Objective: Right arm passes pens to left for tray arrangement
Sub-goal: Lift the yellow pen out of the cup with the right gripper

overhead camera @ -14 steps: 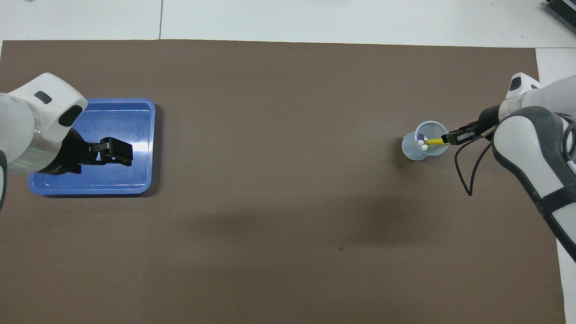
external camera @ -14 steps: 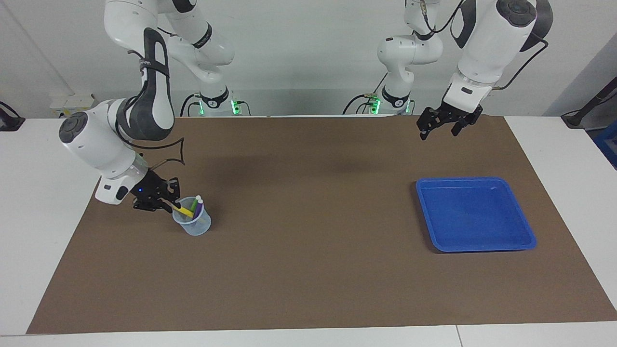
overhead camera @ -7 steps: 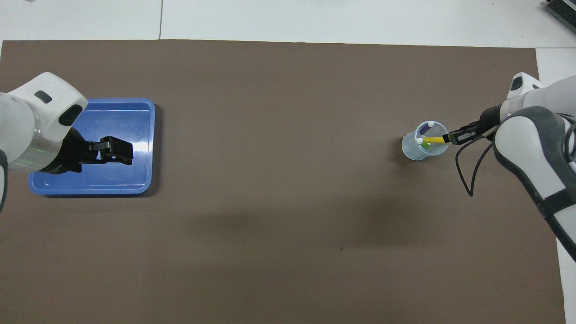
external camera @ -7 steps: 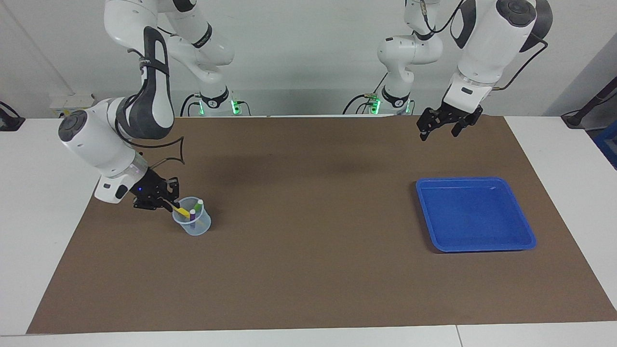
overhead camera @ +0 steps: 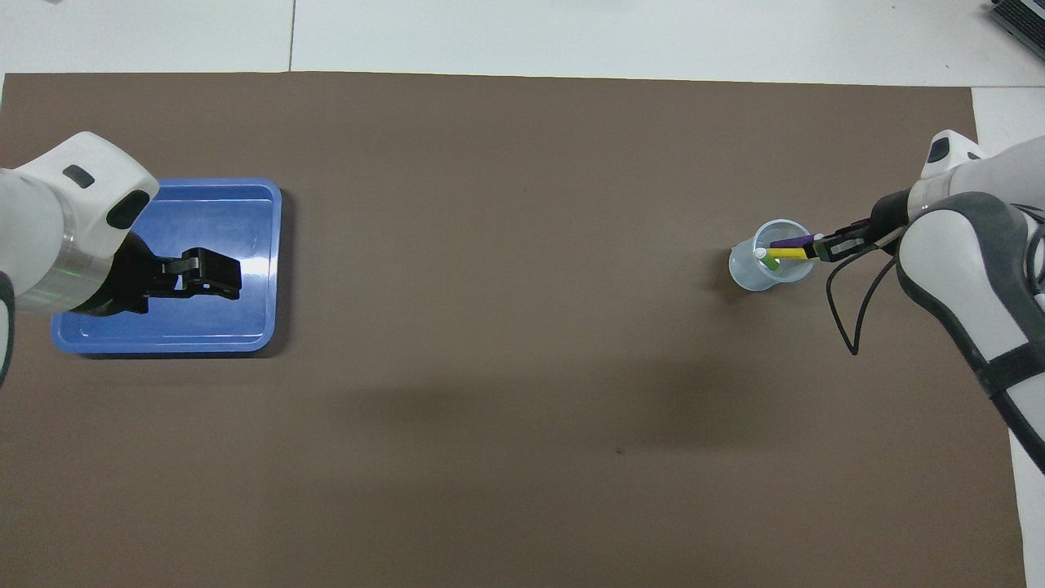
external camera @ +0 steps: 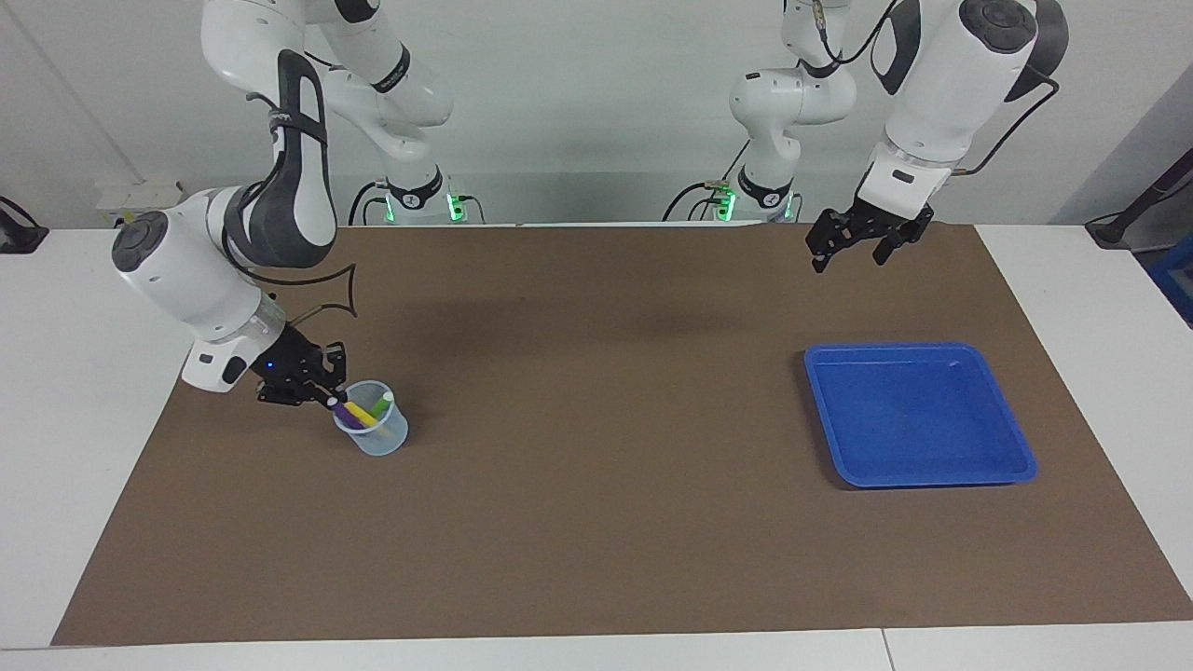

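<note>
A clear plastic cup [external camera: 384, 444] [overhead camera: 744, 274] stands on the brown mat toward the right arm's end and holds all three pens. My right gripper [external camera: 328, 398] [overhead camera: 817, 248] is at the cup's rim, shut on the upper end of the yellow pen [external camera: 358, 414] [overhead camera: 785, 254]. That pen slants down into the cup. The purple pen [external camera: 346, 419] [overhead camera: 787, 242] leans right beside it toward the gripper, and the green pen [external camera: 381, 406] leans the other way. My left gripper [external camera: 848, 253] [overhead camera: 227, 276] hangs open, high over the empty blue tray [external camera: 918, 419] [overhead camera: 212, 322].
The brown mat [external camera: 596, 522] covers most of the white table. The tray lies toward the left arm's end, well apart from the cup. A loose black cable [overhead camera: 849, 327] hangs from the right arm's wrist above the mat.
The purple pen has tipped over in the cup and now leans toward the right gripper beside the yellow pen. The right gripper has closed on the yellow pen. The left arm has not moved.
</note>
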Controlling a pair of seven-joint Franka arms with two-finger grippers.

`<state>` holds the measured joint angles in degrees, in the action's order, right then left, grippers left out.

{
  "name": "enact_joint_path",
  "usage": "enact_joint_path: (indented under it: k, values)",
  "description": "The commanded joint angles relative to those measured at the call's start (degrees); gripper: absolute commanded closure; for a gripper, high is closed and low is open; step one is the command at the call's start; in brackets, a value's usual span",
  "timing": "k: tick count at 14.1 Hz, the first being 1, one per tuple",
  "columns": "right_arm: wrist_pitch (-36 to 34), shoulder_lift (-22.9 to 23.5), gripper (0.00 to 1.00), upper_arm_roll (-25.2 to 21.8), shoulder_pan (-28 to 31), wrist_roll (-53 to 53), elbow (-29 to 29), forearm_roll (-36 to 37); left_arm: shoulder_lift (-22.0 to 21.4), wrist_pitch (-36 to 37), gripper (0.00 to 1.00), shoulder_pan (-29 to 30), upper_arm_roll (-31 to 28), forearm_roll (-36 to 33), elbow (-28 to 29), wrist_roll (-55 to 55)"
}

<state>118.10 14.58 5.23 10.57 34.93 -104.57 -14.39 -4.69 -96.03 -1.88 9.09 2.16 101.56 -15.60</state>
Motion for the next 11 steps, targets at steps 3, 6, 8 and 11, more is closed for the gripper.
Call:
enact_joint_path:
  k: [3, 6, 8, 11]
  values:
    - [-7.2, -1.8, 0.87, 0.0, -0.1, -4.0, 4.2, 3.4, -1.9, -1.4, 0.0, -0.6, -0.4, -0.4, 2.2, -0.7]
    - [-10.5, -4.4, 0.87, 0.0, -0.1, -5.1, 4.6, 4.8, -2.2, -1.1, 0.0, -0.6, -0.4, -0.4, 2.7, -0.7]
    - [-14.4, -5.9, 0.87, 0.0, 0.0, -5.8, 6.5, 4.8, -2.7, -1.4, 0.0, -0.7, -0.4, -0.4, 3.5, -2.5]
    - [-22.8, -7.3, 0.87, 0.1, 0.4, -7.5, 12.7, 4.6, -2.7, -1.4, 0.0, -0.7, -0.4, 2.8, 3.5, -5.5]
